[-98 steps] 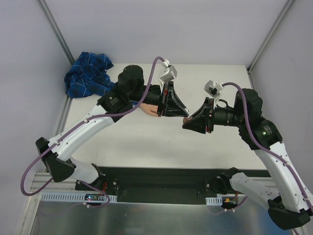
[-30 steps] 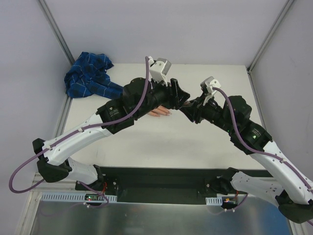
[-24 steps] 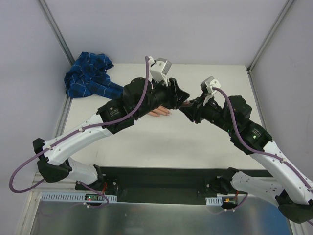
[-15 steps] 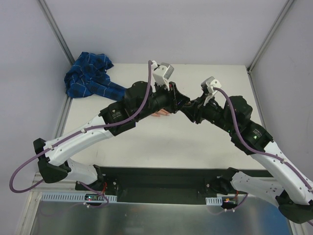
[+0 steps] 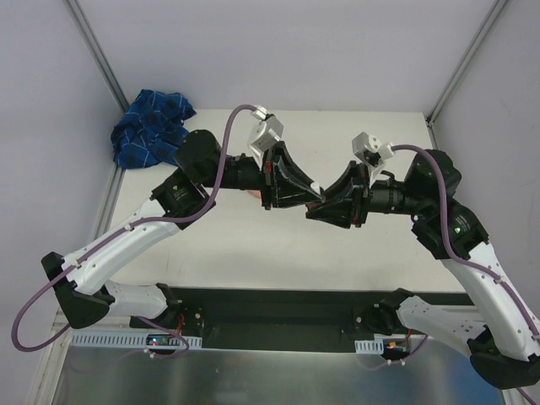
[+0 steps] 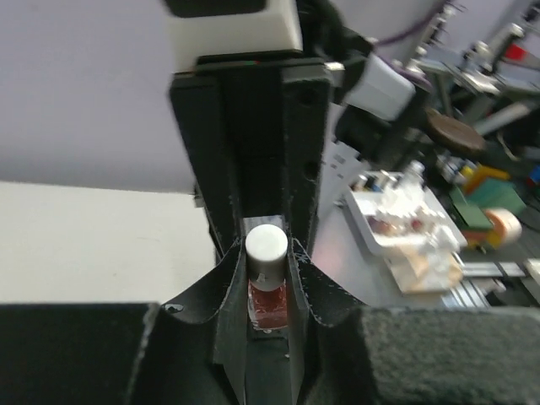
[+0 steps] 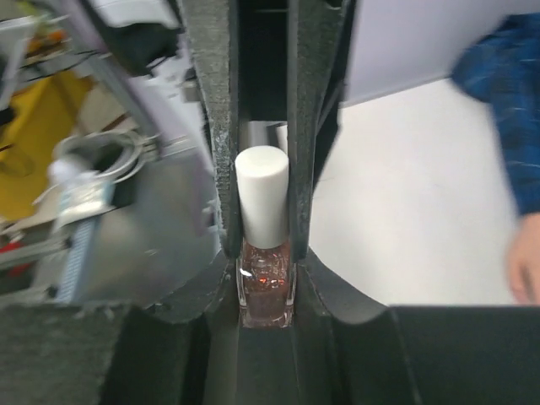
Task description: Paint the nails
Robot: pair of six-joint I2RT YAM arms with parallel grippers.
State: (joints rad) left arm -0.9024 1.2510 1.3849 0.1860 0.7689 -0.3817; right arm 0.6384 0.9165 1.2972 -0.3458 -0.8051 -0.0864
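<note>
Pinching bottle (image 7: 266,302) by glass body in right gripper (image 7: 266,268), fingers narrow, tight on it. Gripping same bottle, white cap (image 6: 267,245) up, in left gripper (image 6: 267,288), likewise narrow. Meeting tip to tip above table (image 5: 253,245). Fake hand (image 7: 526,263) lying on table by blue sleeve (image 7: 499,93); nails hidden, cannot tell.

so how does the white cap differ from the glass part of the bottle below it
The cap is plain opaque white; the glass bottle is clear and shows reddish polish inside. The cap is a taller rounded cylinder; the glass bottle looks shorter and boxier. Both sit in the narrow gap between black gripper fingers.
</note>
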